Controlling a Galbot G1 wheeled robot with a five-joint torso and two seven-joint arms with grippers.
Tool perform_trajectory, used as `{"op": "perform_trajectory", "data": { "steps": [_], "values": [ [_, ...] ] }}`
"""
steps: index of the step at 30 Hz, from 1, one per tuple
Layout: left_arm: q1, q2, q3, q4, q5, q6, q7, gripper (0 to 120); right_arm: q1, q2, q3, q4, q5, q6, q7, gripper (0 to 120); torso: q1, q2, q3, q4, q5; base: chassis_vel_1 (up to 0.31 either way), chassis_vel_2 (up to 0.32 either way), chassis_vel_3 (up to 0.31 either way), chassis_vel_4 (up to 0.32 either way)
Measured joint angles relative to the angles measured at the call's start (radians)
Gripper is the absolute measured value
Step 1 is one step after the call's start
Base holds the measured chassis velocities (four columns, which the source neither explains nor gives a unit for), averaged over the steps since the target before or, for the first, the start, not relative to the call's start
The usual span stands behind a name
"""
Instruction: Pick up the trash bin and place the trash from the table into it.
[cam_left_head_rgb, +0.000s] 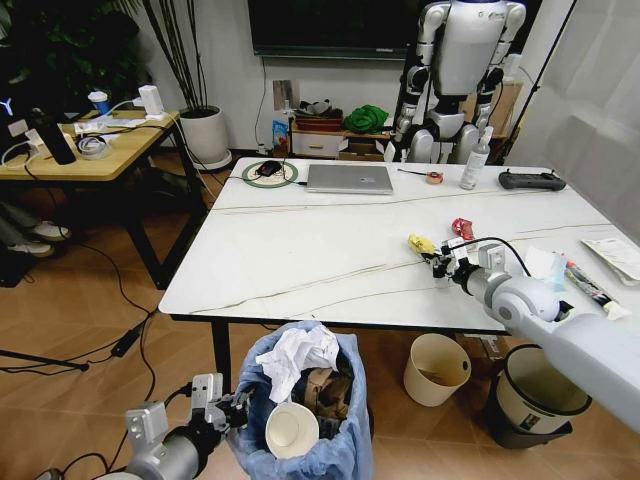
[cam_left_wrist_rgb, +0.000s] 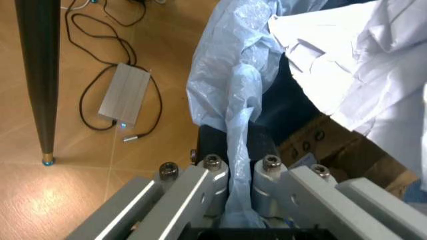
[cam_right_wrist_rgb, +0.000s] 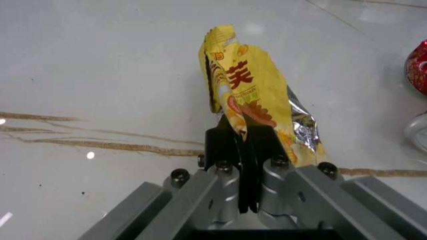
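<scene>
While your right hand (cam_right_wrist_rgb: 248, 150) pinches a crinkled yellow wrapper (cam_right_wrist_rgb: 257, 95) above the desk (cam_left_head_rgb: 300, 260), your left hand (cam_left_wrist_rgb: 241, 175) clamps the trash bin (cam_left_head_rgb: 300, 420)'s light-blue bag rim.

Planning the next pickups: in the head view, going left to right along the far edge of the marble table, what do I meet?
Green-rimmed round mat → silver laptop → small tape roll → clear spray bottle → black controller.
</scene>
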Motion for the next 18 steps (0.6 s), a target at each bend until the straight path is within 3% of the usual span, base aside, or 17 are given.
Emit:
{"op": "perform_trajectory", "data": {
  "steps": [5, 11, 18],
  "values": [
    [-0.001, -0.001, 0.003, 0.001, 0.000, 0.000, -0.001, 0, -0.003, 0.001, 0.008, 0.006, -0.002, 0.022, -0.027, 0, 0.000, 0.000, 0.000, -0.0001, 0.0001, 0.000, 0.000, 0.000, 0.000],
    [0.002, 0.007, 0.008, 0.001, -0.002, 0.000, -0.002, 0, 0.029, -0.029, 0.030, 0.128, 0.061, 0.097, -0.101, 0, 0.000, 0.000, 0.000, 0.0000, -0.0006, 0.000, 0.000, 0.000, 0.000],
    [-0.008, 0.015, 0.006, 0.002, -0.018, 0.000, -0.004, 0, 0.073, -0.121, 0.041, 0.451, 0.207, 0.145, -0.161, 0, 0.000, 0.000, 0.000, 0.0001, -0.0003, 0.000, 0.000, 0.000, 0.000]
  ]
}}
